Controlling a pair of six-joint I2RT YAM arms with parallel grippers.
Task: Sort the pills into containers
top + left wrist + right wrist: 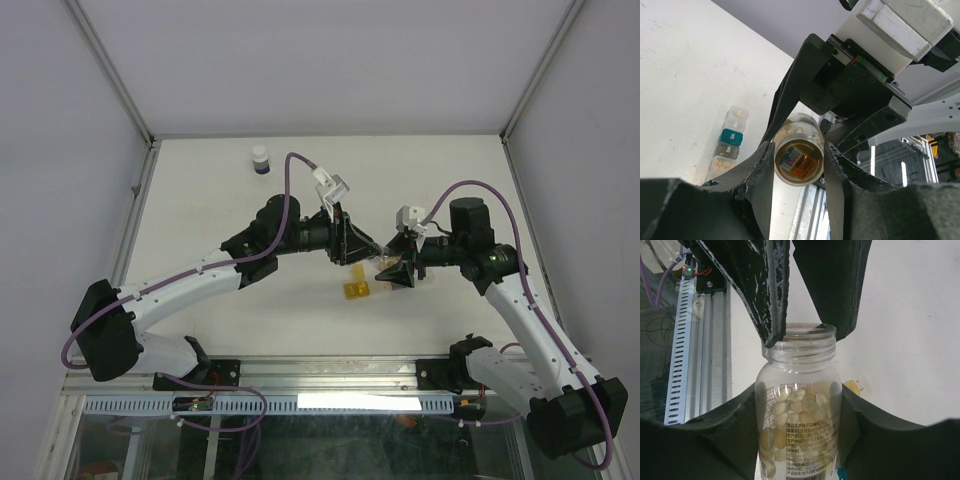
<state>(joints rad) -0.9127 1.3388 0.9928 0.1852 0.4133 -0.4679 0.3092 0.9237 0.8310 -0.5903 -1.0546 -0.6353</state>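
Pill bottle [799, 410], mouth toward left tool [799, 150]

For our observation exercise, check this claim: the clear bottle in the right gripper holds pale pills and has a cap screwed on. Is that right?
Not quite. The clear bottle in the right gripper holds pale pills, but it has no cap: its threaded mouth is open, as the right wrist view shows.

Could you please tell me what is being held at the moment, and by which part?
The right gripper clamps the clear pill bottle around its body; the left gripper closes on its open neck.
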